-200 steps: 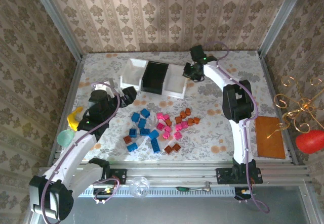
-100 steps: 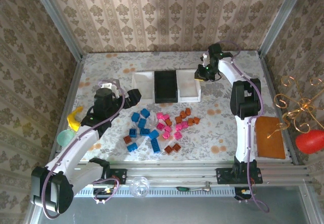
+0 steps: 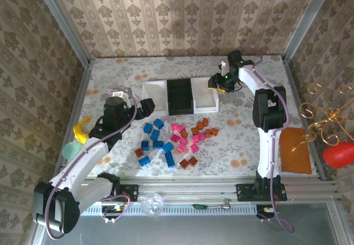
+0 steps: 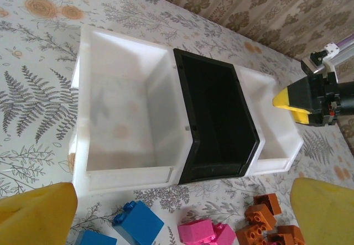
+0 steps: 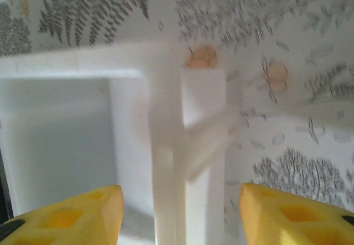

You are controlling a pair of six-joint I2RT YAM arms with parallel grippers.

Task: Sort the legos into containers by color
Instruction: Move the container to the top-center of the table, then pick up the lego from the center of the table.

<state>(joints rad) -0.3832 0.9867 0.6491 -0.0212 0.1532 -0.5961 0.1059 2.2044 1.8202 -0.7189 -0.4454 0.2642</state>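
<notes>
Three joined containers stand mid-table, all empty: a white tray (image 3: 155, 93), a black tray (image 3: 180, 95) and a white tray (image 3: 206, 97). The same white tray (image 4: 124, 123) and black tray (image 4: 218, 123) fill the left wrist view. In front of them the legos lie loose: blue (image 3: 155, 141), pink (image 3: 182, 137) and orange-brown (image 3: 202, 128). My left gripper (image 3: 145, 108) hangs open just before the left tray, with a blue lego (image 4: 138, 223) and a pink lego (image 4: 204, 231) below it. My right gripper (image 3: 218, 84) is open, its fingers (image 5: 66, 217) straddling the right tray's wall (image 5: 166, 162) without touching it.
A yellow banana toy (image 3: 82, 129) and a pale green cup (image 3: 71, 150) sit at the table's left edge. A brown pad (image 3: 294, 148) lies at the right edge. A clear ball (image 3: 152, 203) rests on the front rail.
The row of containers was dragged right and turned square to the table. My right gripper then opened and let go of the right tray's wall. My left gripper shifted slightly right.
</notes>
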